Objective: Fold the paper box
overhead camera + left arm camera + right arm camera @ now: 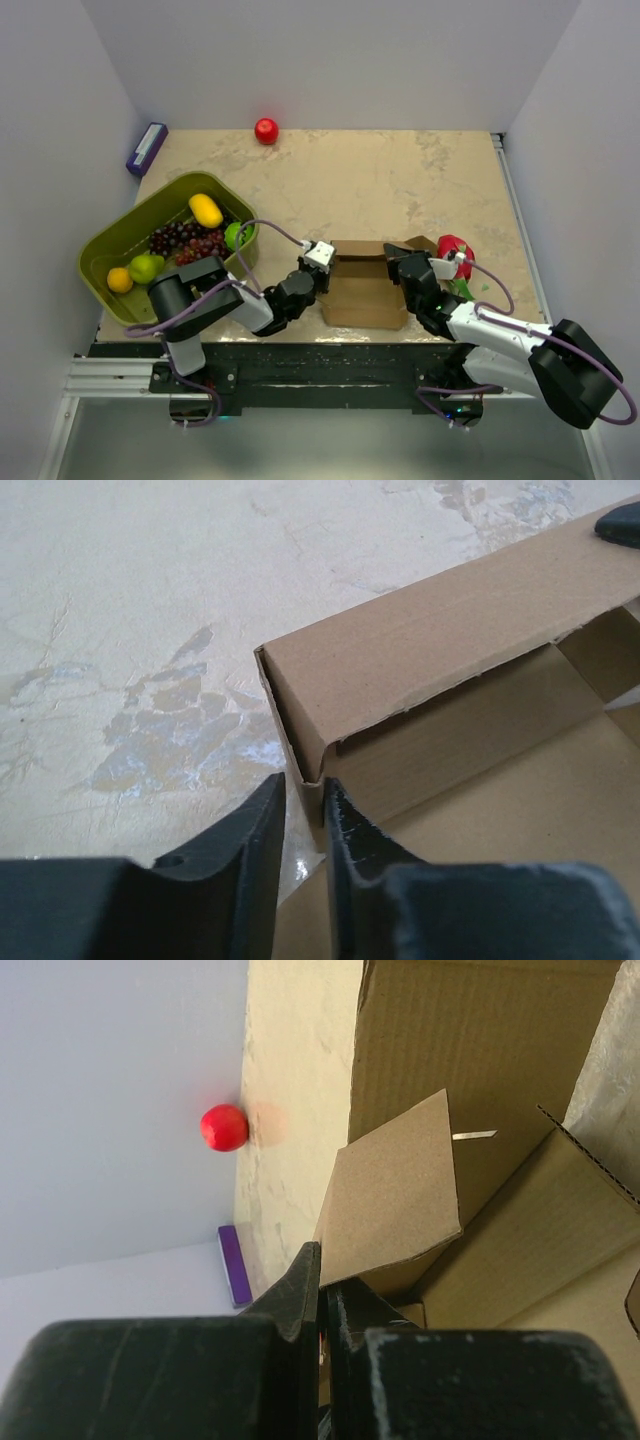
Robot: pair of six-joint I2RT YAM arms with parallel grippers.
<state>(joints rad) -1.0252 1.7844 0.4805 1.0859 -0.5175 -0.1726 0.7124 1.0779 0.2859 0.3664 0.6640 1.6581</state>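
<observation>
Half-erected paper box (365,290), lying between the two tools at the near edge of the table (120,630). The left gripper (303,815) is shown narrowly spread, the box's corner wall standing between its tips, with a gap on the outer side. The right gripper (322,1285) is pressed together just below a loose flap (395,1195); whether the flap's edge is nipped cannot be told. If the left jaws are closed off-centre, the thin wall may be creased wrongly or the light box dragged aside. The straddled corner is resolved only in the left wrist view and the raised flap only in the right wrist view. The opposed placement of the arms and the green fruit basket (100,262) beyond the left arm are given only from above.
</observation>
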